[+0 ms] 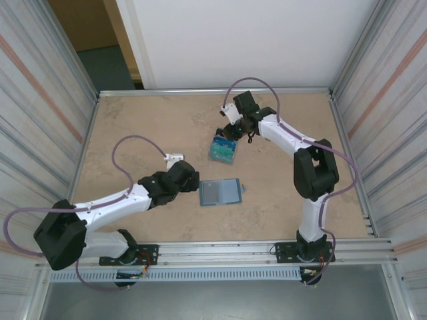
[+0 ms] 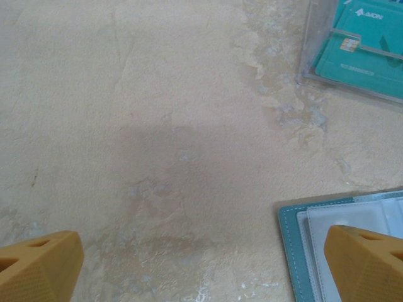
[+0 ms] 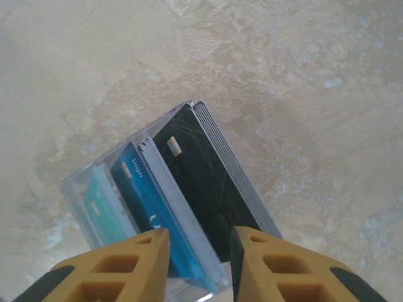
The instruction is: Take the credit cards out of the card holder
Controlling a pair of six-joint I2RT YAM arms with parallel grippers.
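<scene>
Orange-fingered left pincer [image 2: 204, 264] gaping, empty | teal bifold card holder [image 2: 315, 242] open on bench [image 2: 157, 126], just right of it, nearer this arm | right pincer [image 3: 200, 264] part-open, holding nothing, over clear plastic tray [image 3: 79, 189] of teal and blue credit cards [image 3: 151, 201]

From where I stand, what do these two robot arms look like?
The left arm and right arm both have white links and black joints. A purple cable loops along each. Their bases are black. The fingers are orange-yellow plastic with hollow cells.
</scene>
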